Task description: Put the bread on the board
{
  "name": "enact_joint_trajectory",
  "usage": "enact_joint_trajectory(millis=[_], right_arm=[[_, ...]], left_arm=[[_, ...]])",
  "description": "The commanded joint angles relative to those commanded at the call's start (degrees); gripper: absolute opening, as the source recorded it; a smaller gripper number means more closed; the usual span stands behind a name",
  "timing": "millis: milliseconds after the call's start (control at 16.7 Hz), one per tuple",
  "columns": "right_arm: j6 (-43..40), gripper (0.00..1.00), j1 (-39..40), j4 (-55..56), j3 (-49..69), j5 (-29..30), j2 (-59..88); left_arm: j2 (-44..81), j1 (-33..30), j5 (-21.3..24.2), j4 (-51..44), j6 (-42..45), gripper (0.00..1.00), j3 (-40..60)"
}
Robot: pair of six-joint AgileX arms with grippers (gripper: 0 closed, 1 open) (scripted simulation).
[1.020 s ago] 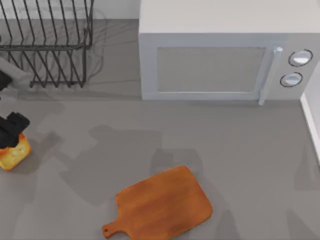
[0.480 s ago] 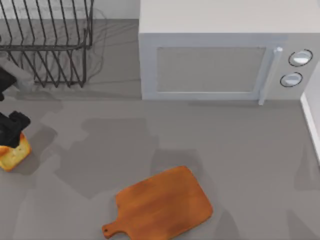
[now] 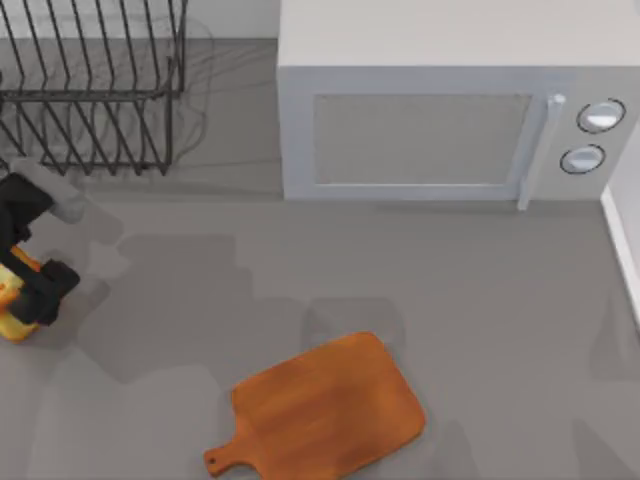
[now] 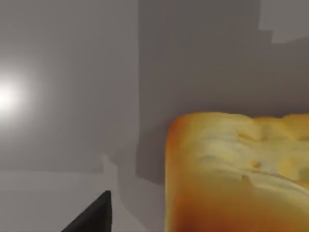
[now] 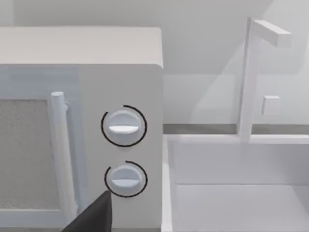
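The bread (image 3: 9,321), a golden chunk with a toasted crust, lies on the table at the far left edge. My left gripper (image 3: 24,276) is down over it and open, one dark finger on each side of the loaf. Up close in the left wrist view, the bread (image 4: 236,169) sits just beside one dark fingertip (image 4: 94,217). The board (image 3: 330,408), orange-brown wood with a short handle, lies flat at the front middle of the table, well right of the bread. My right gripper (image 5: 154,227) is parked, facing the microwave's knobs, open.
A white microwave (image 3: 440,110) stands at the back, its knobs (image 5: 123,126) near the right arm. A black wire dish rack (image 3: 95,85) fills the back left corner, close behind the left arm. A white raised ledge (image 3: 625,230) borders the right side.
My left gripper has come down and shifted slightly right over the bread, so its fingers now straddle the loaf. The bread and the board have not moved.
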Motion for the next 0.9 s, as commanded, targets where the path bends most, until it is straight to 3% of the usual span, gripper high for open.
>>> enact_joint_trajectory(millis=[360,900], right_arm=[[0.0,1.0,0.0,0.0,0.0,0.0,0.0],[0.0,1.0,0.0,0.0,0.0,0.0,0.0]], left_arm=[[1.11,0.05,0.01,2.23,0.09,1.0,-1.46],[1.11,0.05,0.01,2.23,0.09,0.32,-1.46]])
